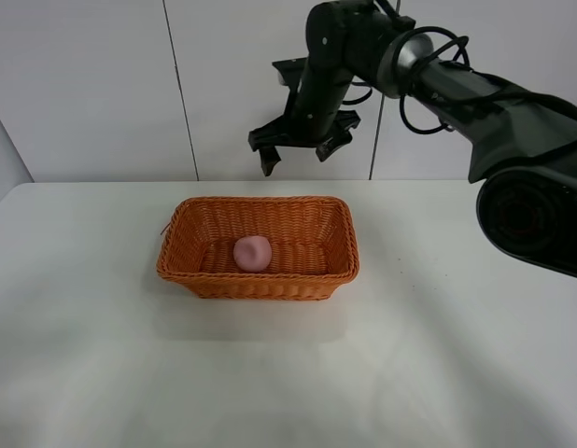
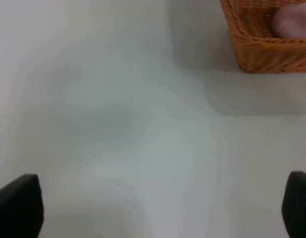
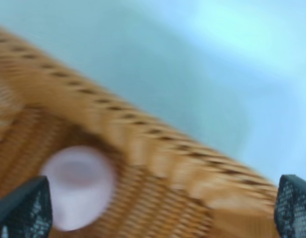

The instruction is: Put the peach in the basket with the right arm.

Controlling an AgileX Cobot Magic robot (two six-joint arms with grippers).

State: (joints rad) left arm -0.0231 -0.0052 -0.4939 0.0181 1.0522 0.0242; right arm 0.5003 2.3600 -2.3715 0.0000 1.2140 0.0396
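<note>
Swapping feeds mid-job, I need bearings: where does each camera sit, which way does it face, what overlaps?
Exterior high: mounted high, looking down across the table at the basket holding the peach; right arm and open right gripper above the basket.
Left wrist: low over bare table, facing the basket's corner; left gripper's two fingertips show, spread.
Right wrist: above the basket, looking down, blurred; two fingertips show, peach near one.
Shared: all three show basket and peach.

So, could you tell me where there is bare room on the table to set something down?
The table is bare in front of the basket and on both sides of it. Inside, the peach takes the middle, and the right claw hangs above the back rim.
</note>
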